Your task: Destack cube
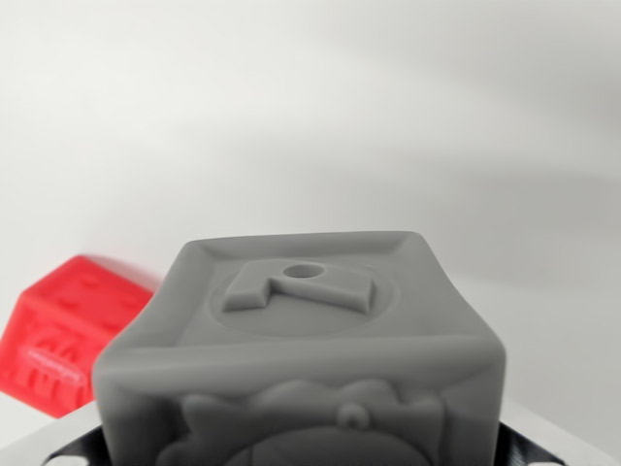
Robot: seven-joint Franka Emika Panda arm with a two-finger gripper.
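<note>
A grey cube (301, 340) with raised relief on its faces fills the lower middle of the wrist view, very close to the camera. My gripper (303, 454) sits at the bottom edge, and dark finger parts (539, 445) show on both sides of the cube, pressed against it. The fingertips themselves are hidden behind the cube. The gripper looks shut on the grey cube. A red cube (68, 335) rests on the white surface behind it, at the wrist view's left, slightly blurred and apart from the grey one.
A plain white surface (388, 126) stretches behind and around both cubes, with soft shadows at the upper right.
</note>
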